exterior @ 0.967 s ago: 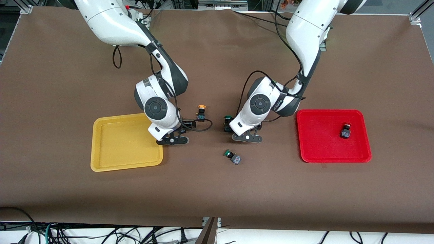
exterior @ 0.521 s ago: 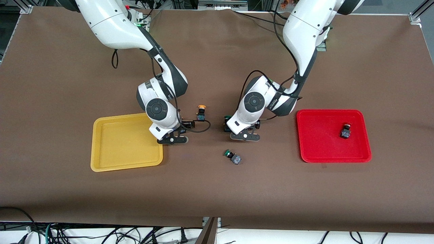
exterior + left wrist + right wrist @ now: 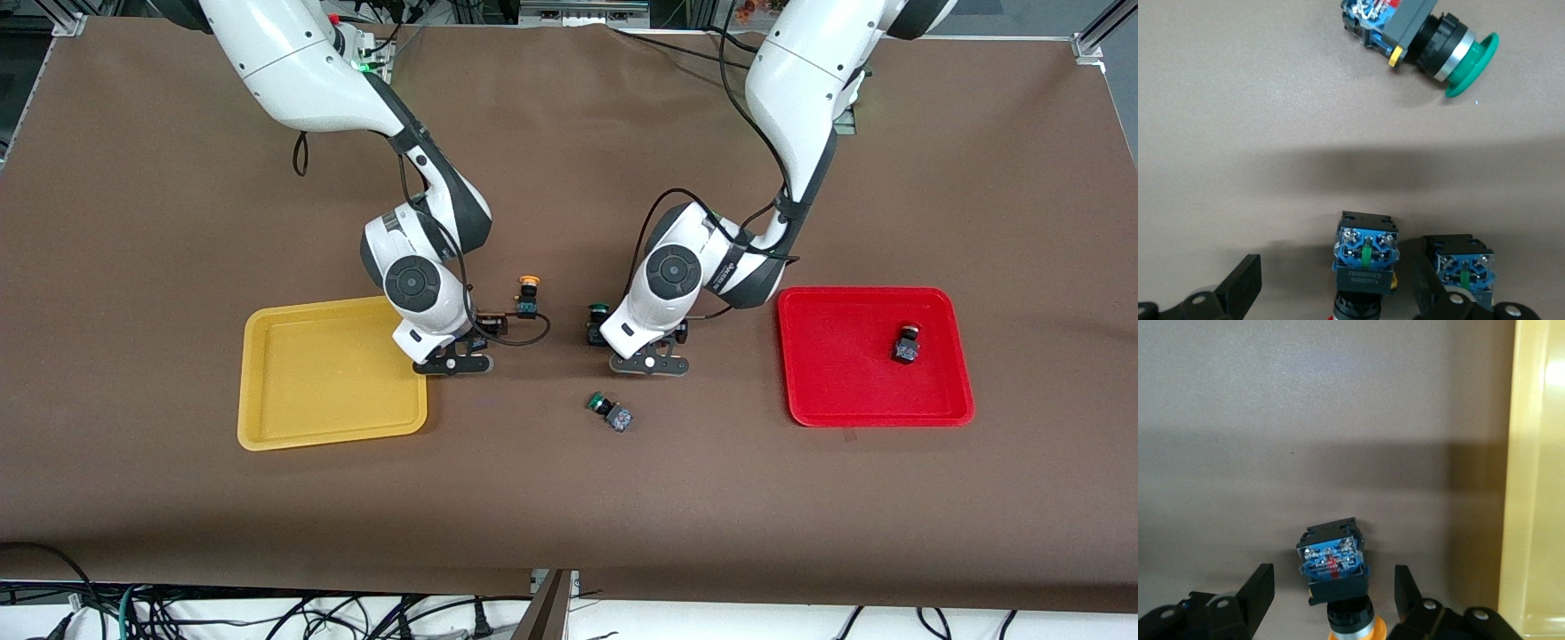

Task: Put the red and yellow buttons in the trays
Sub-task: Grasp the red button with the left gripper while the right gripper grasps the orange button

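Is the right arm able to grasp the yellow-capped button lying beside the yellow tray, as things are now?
Probably yes. In the right wrist view the yellow-capped button lies between the open fingers of the right gripper, with bare table on both sides. The yellow tray rim stands apart and should not block closing.

Yellow tray (image 3: 331, 373) lies flat toward the right arm's end of the worktop, red tray (image 3: 876, 356) toward the left arm's end. One red button (image 3: 906, 343) in the red tray. One yellow button (image 3: 529, 295) upright between the trays; another (image 3: 1337, 580) on its side beside the yellow tray; one green button (image 3: 1365, 263) on its side, mid-worktop.
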Robot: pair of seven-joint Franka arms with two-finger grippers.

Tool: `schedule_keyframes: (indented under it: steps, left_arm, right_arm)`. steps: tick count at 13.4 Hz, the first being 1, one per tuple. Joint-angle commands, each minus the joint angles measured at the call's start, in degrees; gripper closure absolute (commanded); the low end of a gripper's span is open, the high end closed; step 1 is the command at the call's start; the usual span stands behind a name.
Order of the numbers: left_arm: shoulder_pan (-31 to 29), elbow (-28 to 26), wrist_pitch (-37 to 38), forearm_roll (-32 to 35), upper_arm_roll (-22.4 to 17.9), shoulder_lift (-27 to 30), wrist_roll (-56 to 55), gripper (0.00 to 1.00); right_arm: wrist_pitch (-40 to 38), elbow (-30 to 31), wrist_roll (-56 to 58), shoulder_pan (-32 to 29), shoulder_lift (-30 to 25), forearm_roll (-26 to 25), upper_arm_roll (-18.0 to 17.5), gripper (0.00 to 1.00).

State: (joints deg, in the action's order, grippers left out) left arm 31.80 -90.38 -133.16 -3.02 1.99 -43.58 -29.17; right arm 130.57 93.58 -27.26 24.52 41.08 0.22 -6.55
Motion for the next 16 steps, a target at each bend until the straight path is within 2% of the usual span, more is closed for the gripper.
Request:
schedule_keyframes:
  steps: [1, 3, 7, 8, 9, 11, 14, 16]
  left_arm:
    - [0.0, 2.1, 0.4, 0.9, -0.1, -1.3, -1.2, 0.0]
    - [0.1, 2.1, 0.4, 1.0, -0.1, -1.7, -1.2, 0.0]
    - [0.3, 2.1, 0.3, 1.0, -0.8, -2.2, -1.2, 0.0]
    - [0.5, 2.1, -0.6, 1.0, -0.8, -2.4, -1.5, 0.03]
    - [0.6, 2.1, -1.1, 1.0, -0.8, -2.5, -2.6, 0.1]
    - [1.1, 2.2, -1.2, 1.1, -0.8, -2.8, -5.1, 0.32]
    - [1.0, 3.6, -1.1, 1.2, -0.9, -2.7, -5.4, 0.73]
    - [0.6, 3.6, -0.9, 1.2, -0.9, -2.4, -5.3, 1.0]
  right_arm:
    - [1.1, 1.1, -0.7, 0.1, -0.6, 0.7, 0.0, 0.21]
    - [1.1, 1.1, -0.7, 0.1, -0.6, 0.7, 0.0, 0.21]
    - [1.1, 1.2, -0.6, 0.2, -0.3, 0.7, 0.0, 0.3]
    - [1.1, 1.1, -0.7, 0.2, -0.2, 0.7, 0.0, 0.32]
    - [1.1, 1.1, -0.7, 0.2, -0.2, 0.7, 0.0, 0.36]
    - [1.1, 1.1, -0.7, 0.2, -0.1, 0.7, 0.0, 0.43]
    - [1.0, 1.1, -0.7, 0.2, -0.1, 0.7, 0.0, 0.54]
    - [0.7, 0.8, -0.7, 0.0, -0.2, 0.7, 0.0, 0.56]
